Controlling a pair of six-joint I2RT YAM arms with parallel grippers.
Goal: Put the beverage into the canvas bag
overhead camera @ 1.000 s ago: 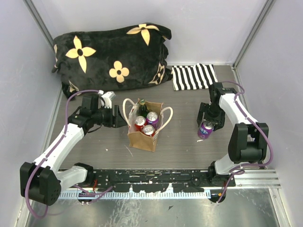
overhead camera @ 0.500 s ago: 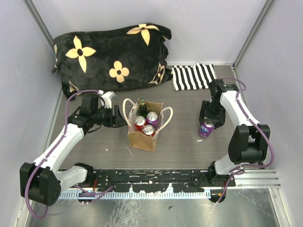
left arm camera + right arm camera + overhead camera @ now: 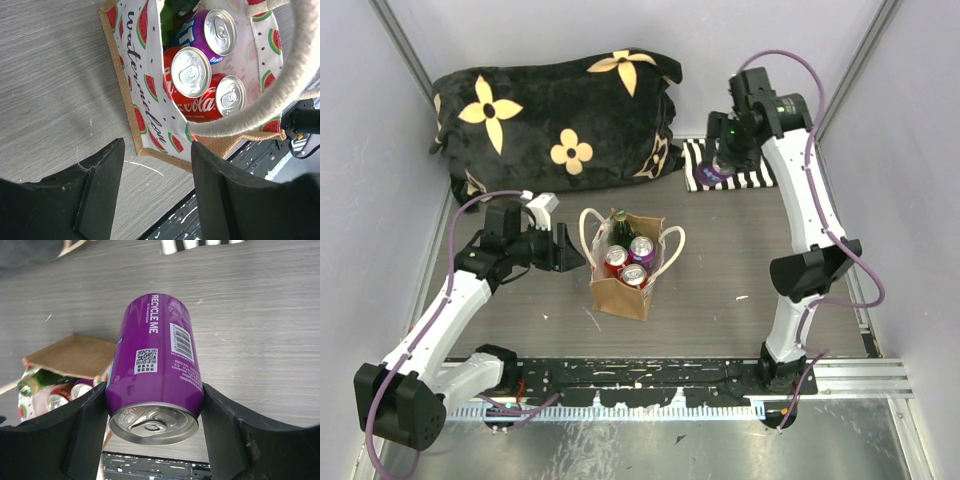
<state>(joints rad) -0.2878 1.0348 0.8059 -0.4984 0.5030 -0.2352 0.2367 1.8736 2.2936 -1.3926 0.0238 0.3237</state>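
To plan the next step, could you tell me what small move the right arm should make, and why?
Probably swing the right claw toward the canvas bag until the purple can hangs over its open mouth. The claw grips the can in the air, well apart from the bag, which stands upright.

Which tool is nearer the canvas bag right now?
Left. The left tool sits open just beside the canvas bag; the right tool is far off near the striped cloth, gripping a purple can.
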